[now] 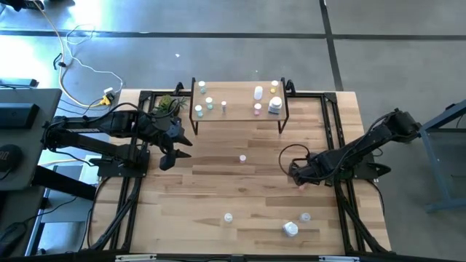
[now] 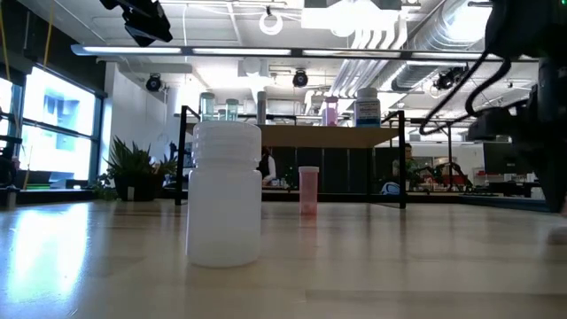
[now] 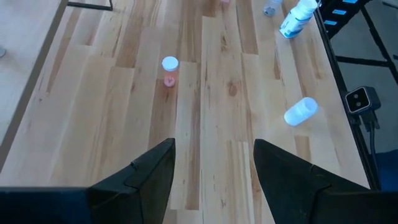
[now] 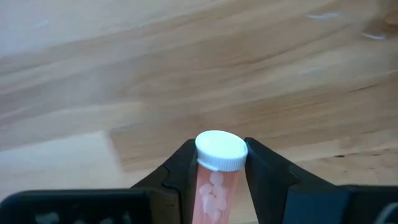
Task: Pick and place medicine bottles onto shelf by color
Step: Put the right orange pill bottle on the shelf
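Right claw point(image 4: 216, 180) gripped pink bottle point(image 4: 214, 186) low over table's right side. Left claw point(image 3: 214, 171) hovered wide, empty, near plant point(image 1: 167, 104). Shelf point(image 1: 237, 109) held about eight bottles. Judged roughly two-thirds done; four loose bottles remained on table point(image 1: 218, 182).
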Controlling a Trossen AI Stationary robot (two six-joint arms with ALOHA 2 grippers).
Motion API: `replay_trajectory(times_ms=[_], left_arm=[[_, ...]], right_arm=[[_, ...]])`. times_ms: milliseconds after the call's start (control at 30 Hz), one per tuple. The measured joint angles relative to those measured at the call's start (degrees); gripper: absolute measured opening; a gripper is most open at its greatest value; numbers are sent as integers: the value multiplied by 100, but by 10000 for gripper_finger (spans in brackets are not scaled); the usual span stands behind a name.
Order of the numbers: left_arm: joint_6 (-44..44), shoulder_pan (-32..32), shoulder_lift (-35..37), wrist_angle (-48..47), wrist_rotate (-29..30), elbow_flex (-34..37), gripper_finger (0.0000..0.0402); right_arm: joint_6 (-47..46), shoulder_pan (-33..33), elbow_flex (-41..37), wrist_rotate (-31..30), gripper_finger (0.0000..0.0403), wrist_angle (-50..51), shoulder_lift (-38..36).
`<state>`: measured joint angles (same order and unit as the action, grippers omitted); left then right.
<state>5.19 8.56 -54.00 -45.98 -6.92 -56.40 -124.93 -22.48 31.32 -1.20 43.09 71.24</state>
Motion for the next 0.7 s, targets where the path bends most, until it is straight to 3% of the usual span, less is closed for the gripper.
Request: replay_trajectory(times_ms=[233,700], left_arm=[[-49,2,0,0,9,0,209],[-136,4,0,0,7,0,209]], right_arm=[[738,-2,538,-1009,105,3,0],[3136,0,1572,-4261,105,-1076,0]])
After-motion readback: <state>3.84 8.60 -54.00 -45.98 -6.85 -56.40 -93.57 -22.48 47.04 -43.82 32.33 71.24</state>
